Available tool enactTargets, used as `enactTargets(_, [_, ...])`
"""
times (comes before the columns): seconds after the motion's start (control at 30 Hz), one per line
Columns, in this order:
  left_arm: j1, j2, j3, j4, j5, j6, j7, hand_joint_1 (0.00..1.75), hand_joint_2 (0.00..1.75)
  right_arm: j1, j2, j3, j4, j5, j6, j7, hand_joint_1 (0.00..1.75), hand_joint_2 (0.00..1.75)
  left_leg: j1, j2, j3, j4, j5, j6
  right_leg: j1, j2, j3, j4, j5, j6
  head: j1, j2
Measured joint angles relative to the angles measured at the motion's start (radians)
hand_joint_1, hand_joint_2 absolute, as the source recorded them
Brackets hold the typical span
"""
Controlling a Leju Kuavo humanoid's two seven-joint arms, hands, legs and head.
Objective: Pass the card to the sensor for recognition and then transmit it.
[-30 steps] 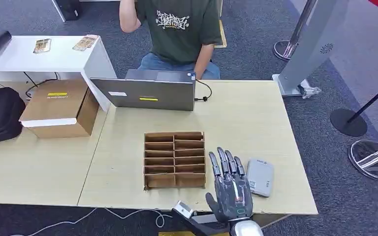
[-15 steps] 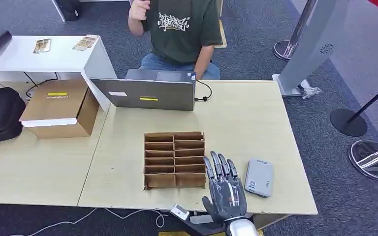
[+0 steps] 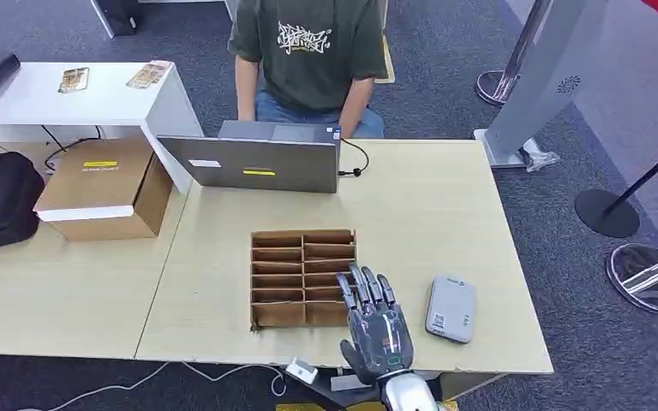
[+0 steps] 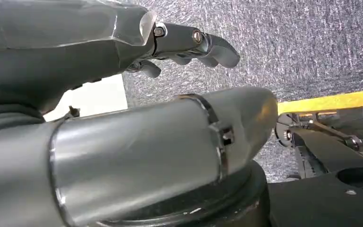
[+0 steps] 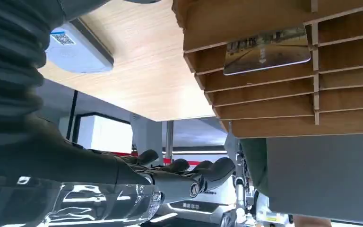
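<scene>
Overhead, right hand (image 3: 377, 330) spread flat, holding nothing.

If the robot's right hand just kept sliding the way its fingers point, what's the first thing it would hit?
Probably the cardboard slot rack. The right hand hovers at its near right corner, fingertips over the rack's edge, pointing away from the robot. Its height above the rack is unclear, so it might pass over toward the laptop.

1 card (image 5: 266, 50) – 1 sensor (image 3: 451, 309) – 1 laptop (image 3: 261, 163)
</scene>
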Motion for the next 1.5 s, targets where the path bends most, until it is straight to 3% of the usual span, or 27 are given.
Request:
enactTargets(0.43, [0.000,-0.003,0.002,0.000,-0.003,0.000,-0.001,0.00,0.00,-0.063,0.029,0.011,0.101,0.000,-0.042,-0.051,0.00,1.75,0.000,0.000,0.000,0.000,0.000,0.000,0.000,0.000,0.000,0.000,0.000,0.000,0.000,0.000])
enactTargets(0.93, [-0.002,-0.005,0.002,0.000,-0.006,-0.007,-0.001,0.00,0.00,-0.140,0.072,0.014,0.185,-0.002,-0.039,-0.088,0.00,1.75,0.000,0.000,0.000,0.000,0.000,0.000,0.000,0.000,0.000,0.000,0.000,0.000,0.000,0.000])
enactTargets(1.5, [-0.006,-0.006,0.002,0.000,-0.004,-0.011,-0.001,0.00,0.00,-0.198,0.128,0.017,0.298,-0.010,-0.071,-0.071,0.00,1.75,0.000,0.000,0.000,0.000,0.000,0.000,0.000,0.000,0.000,0.000,0.000,0.000,0.000,0.000])
